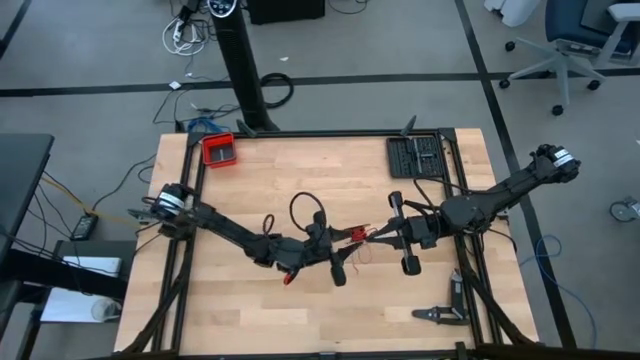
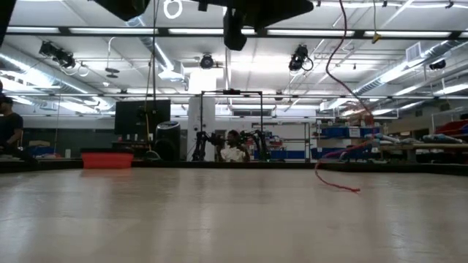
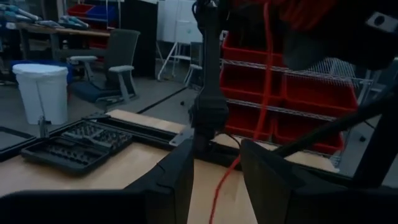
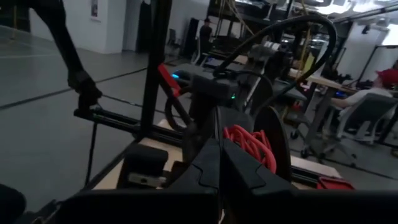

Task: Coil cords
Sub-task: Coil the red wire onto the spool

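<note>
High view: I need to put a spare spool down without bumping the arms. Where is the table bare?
Bare wood lies between the red tray and the black bit case, and along the near edge below both arms. The centre is crowded: the left tool and right tool meet there around the red cord, beside a black cable loop.

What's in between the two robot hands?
In the high view, a spool of thin red cord lies between the left gripper and the right gripper, over the wooden table.
</note>
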